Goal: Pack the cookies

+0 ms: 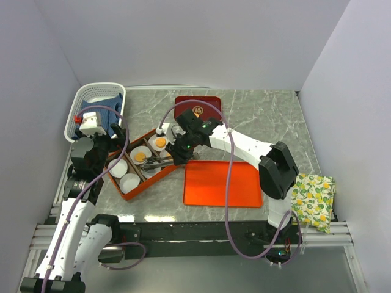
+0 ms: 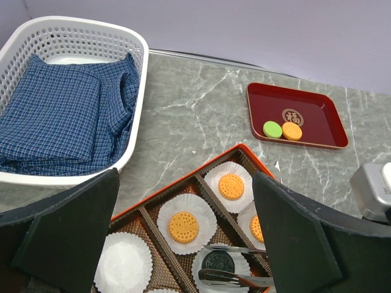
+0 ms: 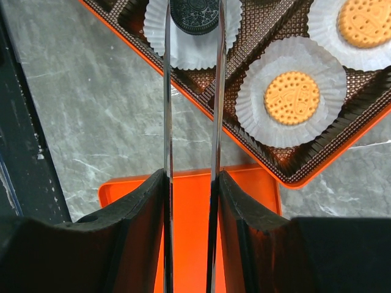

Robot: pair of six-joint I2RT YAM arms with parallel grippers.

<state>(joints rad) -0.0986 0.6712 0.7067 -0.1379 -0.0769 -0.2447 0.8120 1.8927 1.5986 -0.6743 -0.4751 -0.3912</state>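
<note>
An orange-rimmed brown box holds white paper cups. Three orange cookies lie in cups. A black cookie lies in another cup, between the two blades of metal tongs. I cannot tell if the blades pinch it. My right gripper is shut on the tongs' handle end and shows in the top view too. A green cookie and an orange cookie sit on the dark red tray. My left gripper is open and empty above the box's left part.
A white basket with folded blue cloth stands at the back left. A flat orange lid lies right of the box. A lemon-print cloth lies at the right edge. Two cups in the box's near end are empty.
</note>
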